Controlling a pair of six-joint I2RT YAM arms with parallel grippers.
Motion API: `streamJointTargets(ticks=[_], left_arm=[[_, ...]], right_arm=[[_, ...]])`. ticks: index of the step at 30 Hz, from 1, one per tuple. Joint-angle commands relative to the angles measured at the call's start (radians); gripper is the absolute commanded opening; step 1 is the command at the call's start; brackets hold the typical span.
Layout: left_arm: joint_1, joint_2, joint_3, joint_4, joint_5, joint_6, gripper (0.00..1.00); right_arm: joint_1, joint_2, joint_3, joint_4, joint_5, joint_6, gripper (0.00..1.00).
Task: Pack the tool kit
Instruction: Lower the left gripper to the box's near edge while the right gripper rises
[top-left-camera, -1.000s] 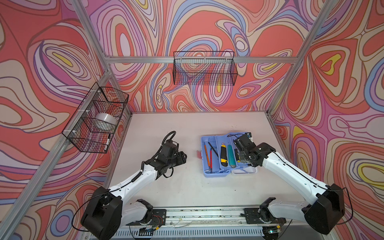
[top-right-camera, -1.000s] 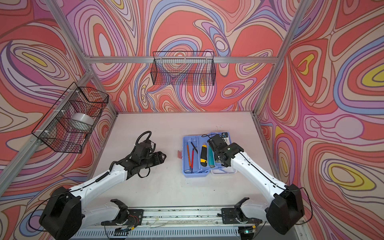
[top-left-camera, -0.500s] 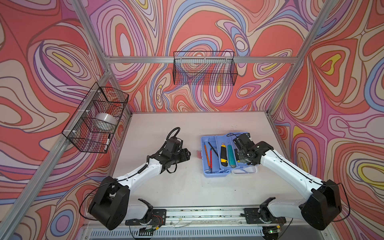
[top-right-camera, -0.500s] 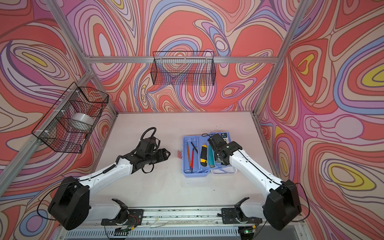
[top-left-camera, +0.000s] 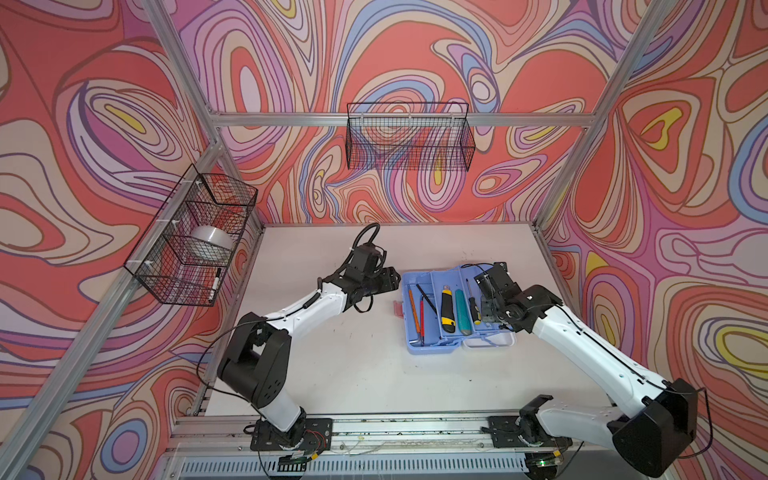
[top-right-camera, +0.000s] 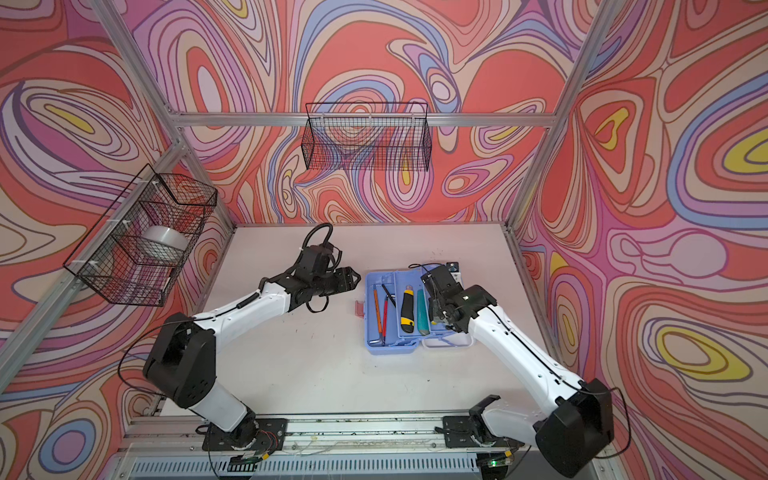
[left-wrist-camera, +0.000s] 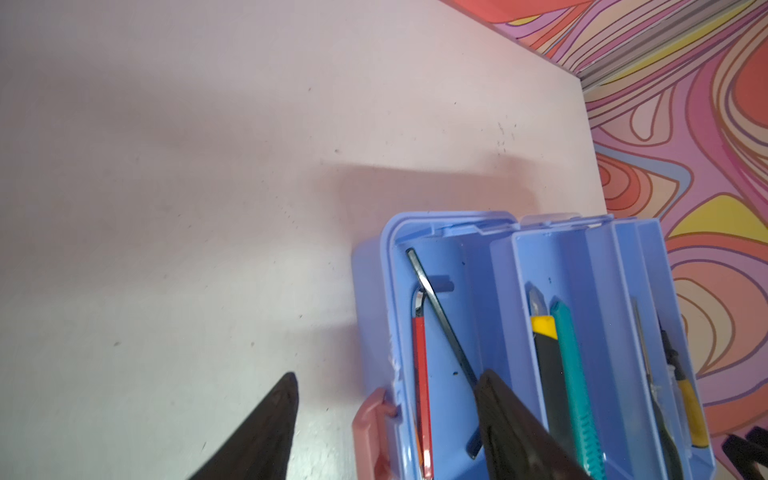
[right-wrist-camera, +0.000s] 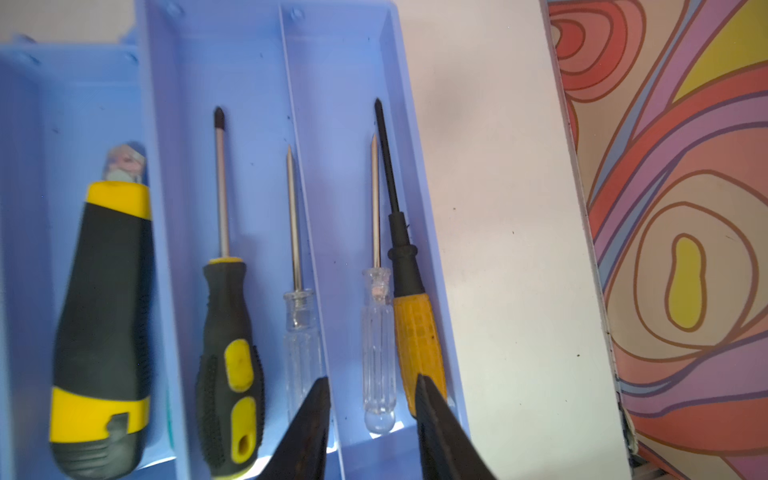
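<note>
Although hidden in both top views, a clear-handled screwdriver (right-wrist-camera: 377, 353) is shown in the blue tray (right-wrist-camera: 345, 83) beneath the parted right claw (right-wrist-camera: 372, 384), while the left claw (left-wrist-camera: 386, 374) is seen spread, empty.

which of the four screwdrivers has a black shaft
The screwdriver with the ribbed yellow handle, in the light blue plastic tray's end compartment; the black-and-yellow-handled screwdriver and both clear-handled screwdrivers have bare silver shafts.

Swirl-patterned walls (top-left-camera: 415, 54), aluminium frame (top-left-camera: 291, 119), pale tabletop (top-left-camera: 353, 365), black wire baskets (top-left-camera: 409, 137)
</note>
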Motion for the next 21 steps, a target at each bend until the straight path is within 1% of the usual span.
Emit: streamJointTargets(ticks=[1, 11, 14, 17, 21], left_arm=[[-0.002, 0.088, 0.076, -0.055, 0.052, 0.029, 0.68], [-0.003, 0.202, 0.147, -0.087, 0.028, 0.041, 0.66], [-0.005, 0.242, 0.164, -0.081, 0.024, 0.035, 0.63], [-0.012, 0.271, 0.178, -0.076, 0.022, 0.025, 0.57], [-0.03, 0.291, 0.205, -0.104, -0.024, 0.028, 0.49]], right_arm=[[-0.006, -0.046, 0.046, 0.021, -0.045, 0.026, 0.36], [-0.004, -0.058, 0.073, 0.05, -0.076, 0.03, 0.36], [-0.006, -0.051, 0.061, 0.066, -0.083, 0.03, 0.35], [-0.006, -0.048, 0.045, 0.082, -0.095, 0.032, 0.35], [-0.006, -0.048, 0.031, 0.094, -0.099, 0.036, 0.35]])
